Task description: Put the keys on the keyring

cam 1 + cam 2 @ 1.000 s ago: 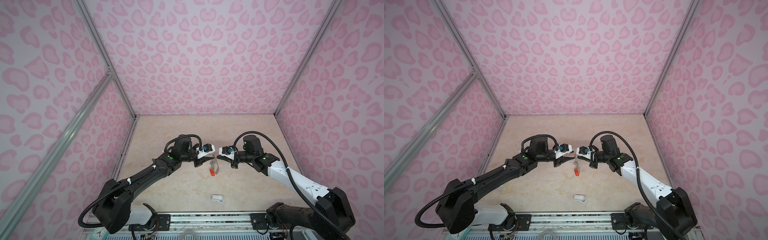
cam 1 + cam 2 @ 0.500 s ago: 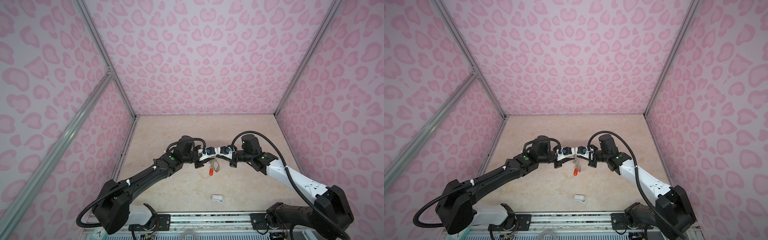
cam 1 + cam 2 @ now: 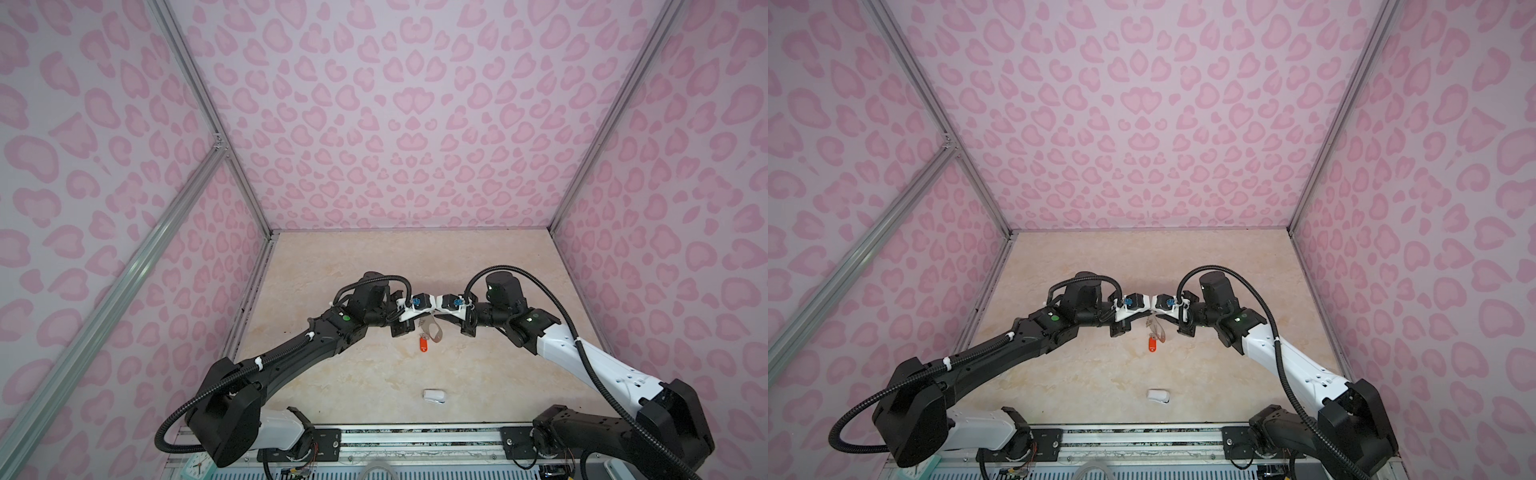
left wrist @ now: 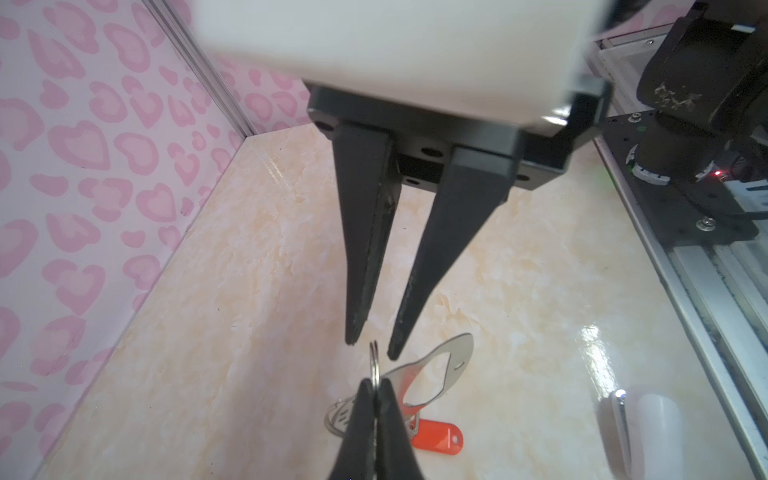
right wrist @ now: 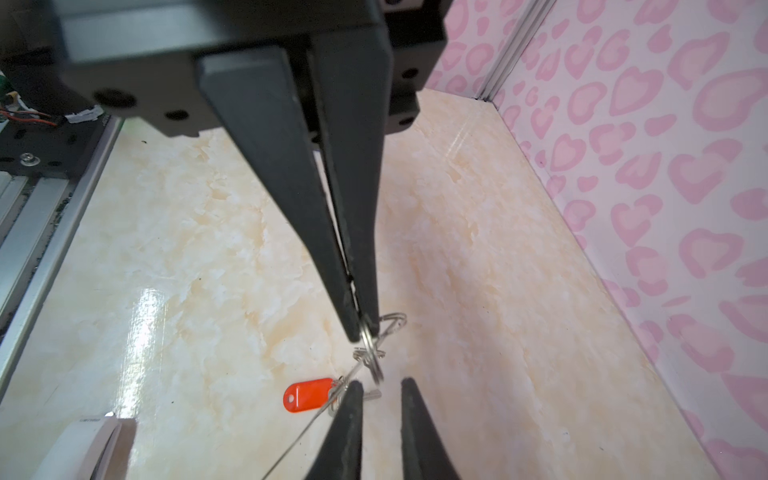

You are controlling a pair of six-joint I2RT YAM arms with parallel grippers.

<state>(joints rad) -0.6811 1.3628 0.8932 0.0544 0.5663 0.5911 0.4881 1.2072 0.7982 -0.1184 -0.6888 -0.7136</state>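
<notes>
Left wrist – keyring clamped, right jaws apart

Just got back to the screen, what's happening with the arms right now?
The left pincer is shut on a silver wire ring of the flat grey metal keyring plate with the oval cut-out. The right pincer faces it tip to tip, jaws slightly apart, gripping nothing. An orange-red plastic key tag hangs with the plate. A small white rounded object lies apart on the beige table.

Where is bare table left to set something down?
Free: the far table up to the back wall; the strip between orange tag and white object. Crowded: centre, around the keyring.
</notes>
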